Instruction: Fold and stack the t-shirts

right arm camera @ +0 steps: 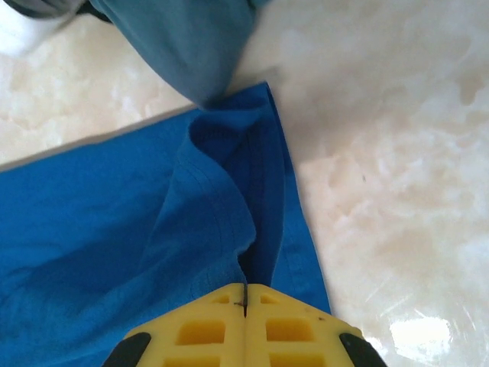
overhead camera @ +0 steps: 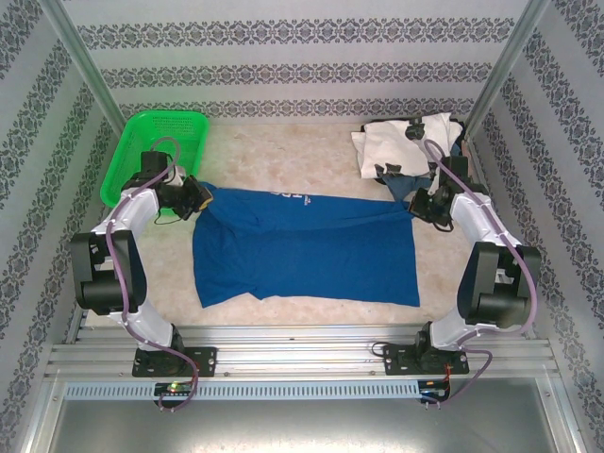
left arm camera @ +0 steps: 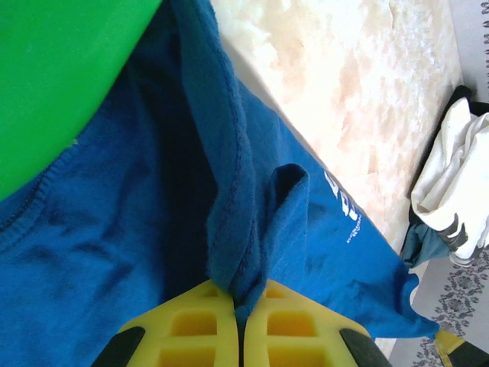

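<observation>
The royal-blue t-shirt [overhead camera: 302, 247] lies spread across the middle of the table, white lettering near its far edge. My left gripper [overhead camera: 200, 200] is shut on the shirt's far left corner; a bunched fold of blue cloth [left arm camera: 237, 229] runs into the closed yellow fingertips [left arm camera: 206, 321]. My right gripper [overhead camera: 416, 203] is shut on the far right corner, where a ridge of blue cloth [right arm camera: 229, 206] rises into its closed tips [right arm camera: 245, 294]. A white t-shirt [overhead camera: 406, 142] with black marks lies crumpled at the back right, a bluish-grey one [right arm camera: 191, 46] under it.
The green mesh basket [overhead camera: 156, 151] stands at the back left, close to my left gripper and partly touching the blue cloth [left arm camera: 61, 69]. Patterned walls close in the left, right and back sides. Pale marble tabletop [overhead camera: 283, 156] shows behind the blue shirt.
</observation>
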Tool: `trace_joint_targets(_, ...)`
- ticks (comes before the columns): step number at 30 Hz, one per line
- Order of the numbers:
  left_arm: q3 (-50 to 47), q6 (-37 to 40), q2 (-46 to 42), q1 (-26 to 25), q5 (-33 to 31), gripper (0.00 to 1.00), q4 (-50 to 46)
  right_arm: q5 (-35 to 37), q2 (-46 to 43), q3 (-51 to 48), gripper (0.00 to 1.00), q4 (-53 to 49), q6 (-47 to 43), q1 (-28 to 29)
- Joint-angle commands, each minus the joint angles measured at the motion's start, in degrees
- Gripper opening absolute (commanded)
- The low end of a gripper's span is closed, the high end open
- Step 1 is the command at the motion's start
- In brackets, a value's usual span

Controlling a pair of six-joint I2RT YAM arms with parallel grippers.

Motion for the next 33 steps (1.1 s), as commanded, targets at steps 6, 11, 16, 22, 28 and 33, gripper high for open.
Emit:
trace_joint_targets(6, 2.3, 2.7, 1.6, 1.5, -2.0, 0.00, -2.2, -1.5, -3.9, -6.2, 0.00, 2.8, 2.1, -0.4)
trace_joint_targets(11, 7.0, 4.5, 4.3, 2.1, -2.3, 0.00, -4.3, -1.6, -4.2, -7.8, 0.00, 3.0, 2.4, -0.4)
trace_joint_targets(16, 9.0, 5.4, 6.2, 2.7, -2.5, 0.00, -4.5, -2.0, -4.1, -8.7, 0.00, 3.7, 3.1, -0.3)
trace_joint_targets(22, 9.8, 6.0, 7.5, 2.9, -2.3, 0.00, -4.1, -1.5, -3.4, -8.6, 0.00, 4.4, 3.0, 0.1)
trace_joint_targets(28, 7.9, 6.6, 7.8, 3.3, -2.5, 0.00, -3.6, -1.6, -2.7, -9.8, 0.00, 4.9, 4.1, 1.4)
trace_joint_targets(33, 6.8, 7.7, 8.3, 3.5, -2.5, 0.00, -4.1, -0.9, -2.9, -11.2, 0.00, 4.5, 5.2, 1.8)
